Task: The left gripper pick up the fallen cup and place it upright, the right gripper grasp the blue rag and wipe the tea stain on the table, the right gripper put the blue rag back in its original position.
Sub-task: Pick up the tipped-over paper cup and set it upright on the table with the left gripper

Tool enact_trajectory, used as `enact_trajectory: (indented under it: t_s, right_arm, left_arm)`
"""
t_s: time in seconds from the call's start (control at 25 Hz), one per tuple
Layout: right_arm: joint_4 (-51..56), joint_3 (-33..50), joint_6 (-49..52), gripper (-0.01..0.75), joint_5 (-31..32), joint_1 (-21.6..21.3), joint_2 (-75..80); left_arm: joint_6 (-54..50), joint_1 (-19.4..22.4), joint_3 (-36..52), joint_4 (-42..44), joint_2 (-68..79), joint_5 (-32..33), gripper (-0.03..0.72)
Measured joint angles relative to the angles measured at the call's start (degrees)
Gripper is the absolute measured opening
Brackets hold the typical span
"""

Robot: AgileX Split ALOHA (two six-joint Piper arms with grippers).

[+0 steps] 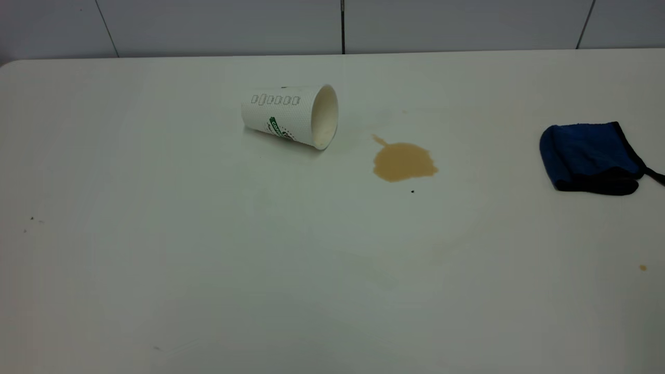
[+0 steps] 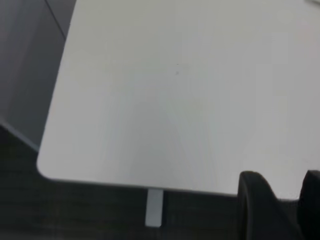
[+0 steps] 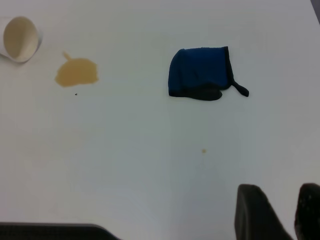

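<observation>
The white dimpled cup (image 1: 283, 115) lies on its side at the back middle of the table (image 1: 311, 270), its mouth facing the tea stain (image 1: 404, 162) just to its right. The blue rag (image 1: 589, 156) lies crumpled at the right. Neither gripper shows in the exterior view. The right wrist view shows the rag (image 3: 200, 72), stain (image 3: 76, 73) and cup (image 3: 20, 39) far from my right gripper (image 3: 285, 192), which is part open and empty. My left gripper (image 2: 282, 182) is part open and empty over a bare table corner (image 2: 55, 170).
A tiny orange-brown speck (image 1: 643, 267) sits near the right front, also in the right wrist view (image 3: 203, 150). A small dark speck (image 1: 412, 191) lies just in front of the stain. A grey tiled wall (image 1: 332, 26) runs behind the table.
</observation>
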Motion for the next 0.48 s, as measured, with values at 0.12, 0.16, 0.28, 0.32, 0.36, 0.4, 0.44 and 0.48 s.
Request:
enact_trajectory:
  t_s: [0.12, 0.16, 0.28, 0.32, 0.36, 0.4, 0.44, 0.48]
  right_arm:
    - [0.00, 0.00, 0.00, 0.236, 0.00, 0.00, 0.00]
    - [0.00, 0.00, 0.00, 0.236, 0.00, 0.00, 0.00]
    - [0.00, 0.00, 0.00, 0.236, 0.00, 0.00, 0.00]
    - [0.00, 0.00, 0.00, 0.236, 0.00, 0.00, 0.00]
    - [0.00, 0.00, 0.00, 0.236, 0.00, 0.00, 0.00]
    - [0.00, 0.00, 0.00, 0.236, 0.00, 0.00, 0.00]
    - [0.00, 0.00, 0.00, 0.236, 0.00, 0.00, 0.00]
    - [0.00, 0.00, 0.00, 0.236, 0.00, 0.00, 0.00]
  left_arm:
    - [-0.26, 0.00, -2.07, 6.38, 8.11, 0.00, 0.240]
    - [-0.92, 0.00, -2.96, 8.22, 10.81, -0.05, 0.239]
    - [-4.67, -0.31, -6.74, 12.92, 20.07, -1.02, 0.239]
    - [-5.81, -0.83, -7.85, 14.13, 23.20, -1.54, 0.239]
    - [-6.55, -1.62, -9.24, 15.12, 26.21, -2.32, 0.239]
    - [-6.79, -2.39, -10.67, 15.95, 29.13, -3.17, 0.243]
    - [-6.85, -3.51, -12.18, 16.67, 32.04, -3.89, 0.253]
    - [-6.90, -4.31, -13.47, 17.11, 34.46, -4.40, 0.267]
